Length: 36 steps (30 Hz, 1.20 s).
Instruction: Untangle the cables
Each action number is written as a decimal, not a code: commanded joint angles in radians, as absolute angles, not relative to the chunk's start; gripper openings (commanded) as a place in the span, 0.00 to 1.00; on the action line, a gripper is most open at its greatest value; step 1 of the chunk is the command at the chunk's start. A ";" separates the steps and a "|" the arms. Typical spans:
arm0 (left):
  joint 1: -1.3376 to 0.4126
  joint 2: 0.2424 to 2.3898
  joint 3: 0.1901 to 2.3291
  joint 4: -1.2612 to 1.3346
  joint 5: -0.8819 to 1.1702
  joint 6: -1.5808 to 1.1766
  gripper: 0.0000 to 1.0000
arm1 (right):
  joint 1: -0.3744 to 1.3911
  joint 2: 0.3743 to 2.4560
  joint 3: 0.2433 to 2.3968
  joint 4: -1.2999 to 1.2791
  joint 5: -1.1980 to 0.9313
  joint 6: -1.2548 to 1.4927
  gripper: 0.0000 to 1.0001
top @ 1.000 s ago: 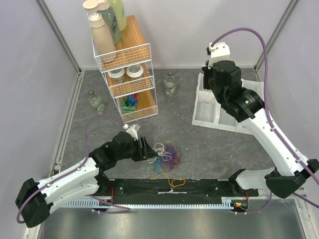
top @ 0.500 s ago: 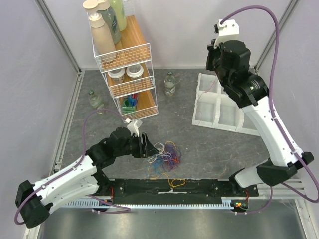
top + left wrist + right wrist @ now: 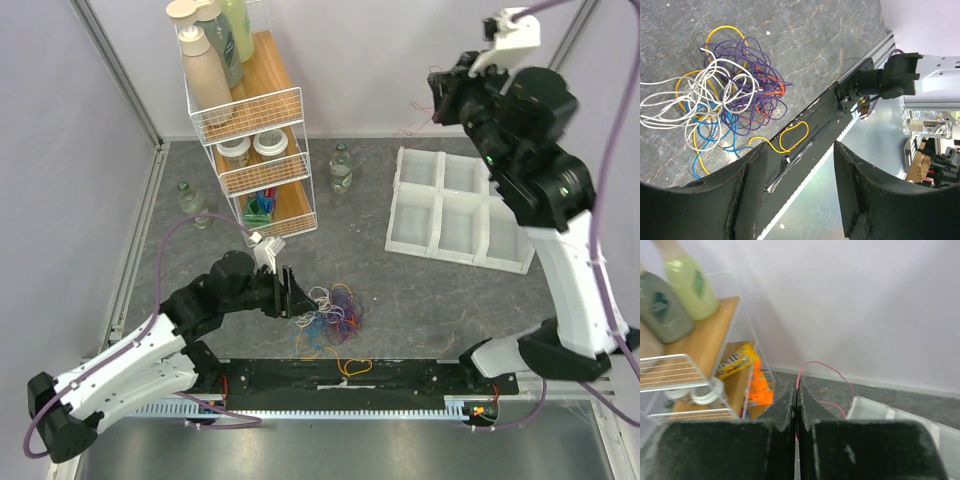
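right tool (image 3: 796,385) pinching pink cable (image 3: 812,362) in wrist view, left tool (image 3: 802,150) spread beside tangle (image 3: 735,85)

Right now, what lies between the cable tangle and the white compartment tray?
Nothing: the top view shows only bare grey table between the cable tangle and the tray.

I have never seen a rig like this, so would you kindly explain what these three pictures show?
Two robot arms are bolted to a grey table. One picture looks down from above; the other two come from cameras on the wrists. On the table lie a tangle of thin coloured cables, a wire rack of bottles and a white divided tray. The left pincer stands open beside the tangle, holding nothing. The right pincer, high up, is shut on one pink-red cable.
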<state>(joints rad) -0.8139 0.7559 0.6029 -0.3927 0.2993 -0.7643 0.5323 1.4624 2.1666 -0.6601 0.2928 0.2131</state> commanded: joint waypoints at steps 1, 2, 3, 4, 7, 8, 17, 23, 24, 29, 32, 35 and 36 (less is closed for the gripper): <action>-0.813 0.667 0.629 -0.423 0.315 -0.770 0.62 | 0.528 1.327 2.077 -0.568 0.181 0.247 0.00; -0.813 0.652 0.621 -0.422 0.313 -0.782 0.62 | 0.528 1.322 2.060 -0.569 0.217 0.241 0.00; -0.813 0.641 0.615 -0.420 0.313 -0.793 0.62 | 0.528 1.322 2.043 -0.569 0.248 0.235 0.00; -0.813 0.626 0.609 -0.420 0.311 -0.813 0.62 | 0.528 1.322 2.020 -0.566 0.265 0.218 0.00; -0.813 0.572 0.592 -0.422 0.322 -0.868 0.62 | 0.523 1.338 1.924 -0.502 0.346 0.169 0.00; -0.813 0.549 0.578 -0.420 0.322 -0.889 0.62 | 0.517 1.348 1.887 -0.480 0.371 0.155 0.00; -0.813 0.344 0.456 -0.396 0.311 -1.055 0.63 | 0.388 1.451 1.589 -0.376 0.373 0.163 0.00; -0.812 0.324 0.446 -0.422 0.273 -1.059 0.64 | 0.330 1.434 1.610 -0.373 0.321 0.192 0.00; -0.813 0.334 0.454 -0.422 0.275 -1.054 0.64 | 0.330 1.433 1.632 -0.388 0.321 0.189 0.00; -0.813 0.399 0.492 -0.420 0.273 -1.014 0.64 | 0.330 1.388 1.745 -0.428 0.287 0.196 0.00; -0.813 0.437 0.521 -0.429 0.268 -0.985 0.64 | 0.330 1.382 1.833 -0.468 0.279 0.198 0.00; -0.813 0.472 0.535 -0.425 0.273 -0.965 0.64 | 0.330 1.382 1.904 -0.483 0.275 0.190 0.00; -0.811 0.485 0.538 -0.420 0.275 -0.959 0.64 | 0.328 1.387 1.916 -0.482 0.278 0.184 0.00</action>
